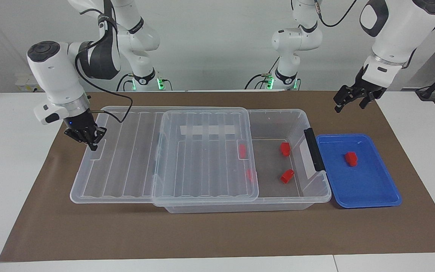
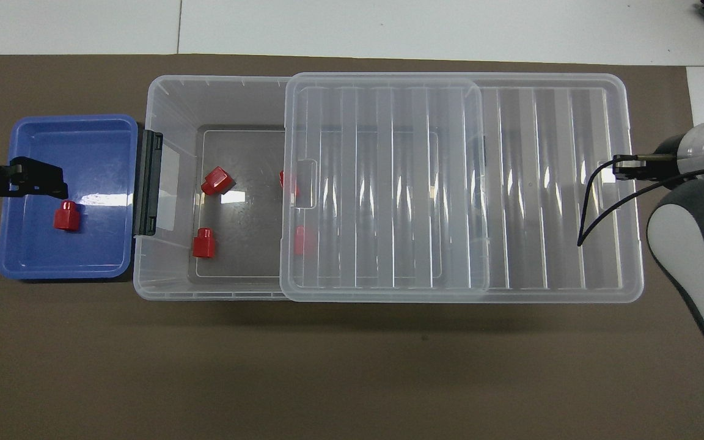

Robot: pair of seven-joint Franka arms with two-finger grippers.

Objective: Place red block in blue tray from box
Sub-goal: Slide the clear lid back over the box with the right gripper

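Right gripper (image 1: 89, 139) hangs low over the lid (image 1: 164, 151) at the right arm's end of the table, at the lid's end notch; whether its fingers are spread or pressed together cannot be told, and contact with the lid cannot be told either. The ribbed clear lid lies slid along, half off the box (image 1: 278, 121), covering the part toward the right arm and leaving the part toward the left arm uncovered. Two red blocks (image 1: 285, 149) lie on the bare box floor; two more show dimly under the lid's edge. A dark grey clip handle (image 1: 313, 149) sits on the box end touching the blue tray (image 1: 368, 189). One red block (image 1: 351, 158) rests inside the tray, nothing gripping it. Left gripper (image 1: 350, 99) is up in the air over the blue tray, fingers spread, empty, well apart from the block. No readable writing or labels anywhere.
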